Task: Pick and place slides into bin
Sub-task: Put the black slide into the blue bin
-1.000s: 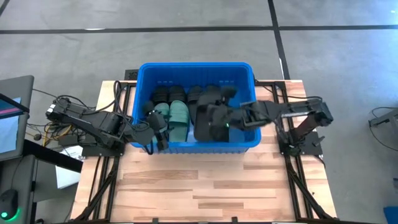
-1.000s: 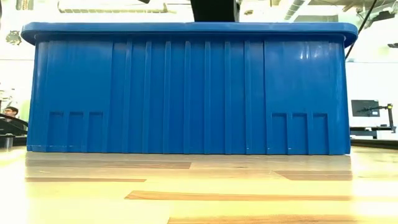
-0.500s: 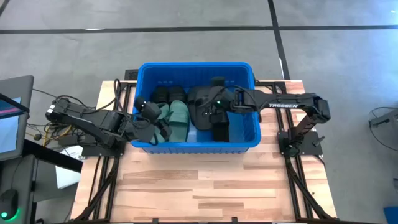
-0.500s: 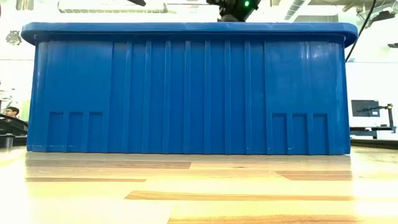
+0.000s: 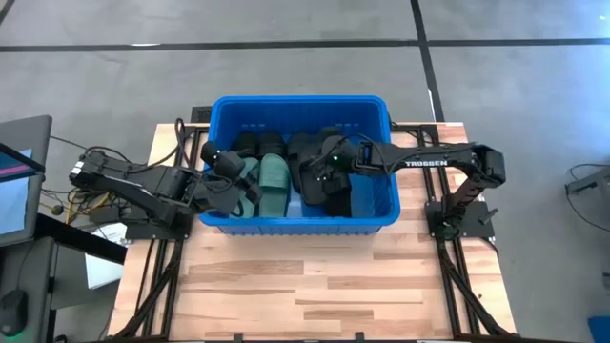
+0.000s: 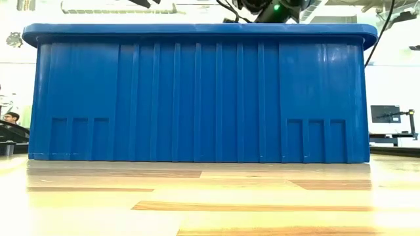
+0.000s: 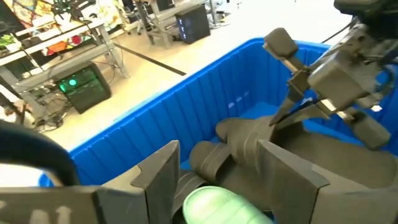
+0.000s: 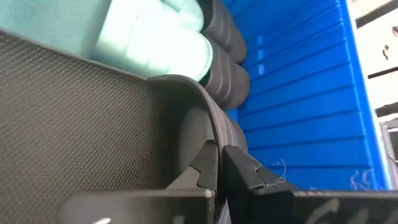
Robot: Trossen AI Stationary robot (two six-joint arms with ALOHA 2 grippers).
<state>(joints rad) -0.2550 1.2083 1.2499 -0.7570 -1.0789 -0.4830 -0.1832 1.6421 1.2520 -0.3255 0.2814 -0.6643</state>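
Note:
The blue bin [image 5: 295, 101] stands on the far half of the wooden table and holds the slides: two green ones [image 5: 267, 181] side by side and several black ones [image 5: 257, 145] around them. My right gripper [image 5: 319, 173] reaches down into the bin's middle and is shut on a black slide [image 8: 74, 112]. My left gripper [image 5: 236, 183] hovers open over the bin's left part, above a green slide [image 7: 217, 204], with nothing between its fingers [image 7: 158, 174]. From the low view the bin's ribbed front wall [image 6: 197, 98] shows, with parts of my arms above it. My right gripper pinches the black slide's ribbed strap [image 8: 210, 127] at its edge between the two fingers [image 8: 245, 171]. The fingers slant down into the bin from the table's right side. The slide's textured sole [image 8: 74, 112] lies close beside the fingers; whether it rests on other slides cannot be told.
Bare wooden table [image 5: 315, 286] lies in front of the bin, toward the near edge. The bin's walls [image 7: 186, 99] rise around my right gripper. A monitor [image 5: 19, 181] and cables [image 5: 95, 167] stand left of the table. A person [image 6: 10, 118] sits far off in the room.
My right gripper, still shut, has sunk from above the bin's rim down into the bin and gone toward its far left, taking the black slide with it. My left gripper has shifted and risen a little and has turned, now facing more toward the far edge.

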